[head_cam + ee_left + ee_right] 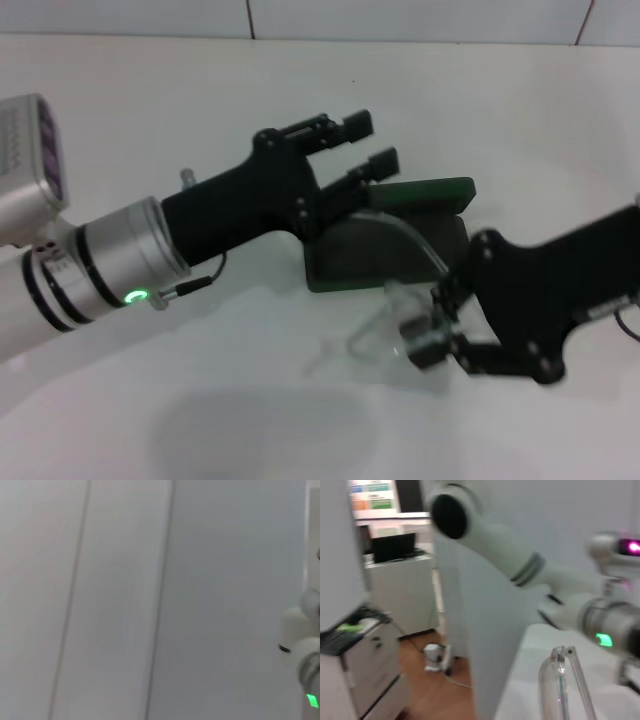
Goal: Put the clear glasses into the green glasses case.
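Right gripper (432, 338): jaws closed on the clear glasses (395, 300), carried high above the white tabletop (480, 110).
Green glasses case (400, 235): open, mid-tabletop — directly behind the glasses.
Glasses' long axis: one temple arm already arcs toward the case; right arm is nearer.
Left gripper (365, 142): jaws apart, empty — high above the tabletop.

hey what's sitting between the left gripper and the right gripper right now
In the head view, the open green glasses case lies between left gripper and right gripper, which holds the clear glasses.
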{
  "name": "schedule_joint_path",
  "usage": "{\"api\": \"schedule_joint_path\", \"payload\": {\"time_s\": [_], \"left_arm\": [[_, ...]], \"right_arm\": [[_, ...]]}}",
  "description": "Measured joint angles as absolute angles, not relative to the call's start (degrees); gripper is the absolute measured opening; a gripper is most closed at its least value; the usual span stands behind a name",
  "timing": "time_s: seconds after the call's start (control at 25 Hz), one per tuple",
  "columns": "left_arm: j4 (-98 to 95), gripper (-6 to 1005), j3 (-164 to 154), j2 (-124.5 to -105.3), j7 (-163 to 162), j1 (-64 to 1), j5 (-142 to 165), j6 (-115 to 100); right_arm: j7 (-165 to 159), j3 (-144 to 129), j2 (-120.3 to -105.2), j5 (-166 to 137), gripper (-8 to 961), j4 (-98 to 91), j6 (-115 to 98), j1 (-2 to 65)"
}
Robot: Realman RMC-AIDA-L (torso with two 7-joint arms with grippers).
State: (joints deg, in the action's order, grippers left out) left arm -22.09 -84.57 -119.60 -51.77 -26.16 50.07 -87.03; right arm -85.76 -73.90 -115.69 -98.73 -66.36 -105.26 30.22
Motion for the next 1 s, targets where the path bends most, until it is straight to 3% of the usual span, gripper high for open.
{"api": "schedule_joint_path", "payload": {"time_s": [0.48,1.0], "left_arm": [[-21.18,515,-69.35,-118.46,-51.7,-21.47,51.06,-85.52],[-19.65,514,-79.44,-120.23,-54.7,-29.4,56.41,-86.25]], "right_arm": [[-63.19,-67.81,-115.72,-97.63,120,-70.0,-122.16,26.02],[-53.84,-69.3,-116.01,-89.41,119,-65.1,-117.15,25.08]]}}
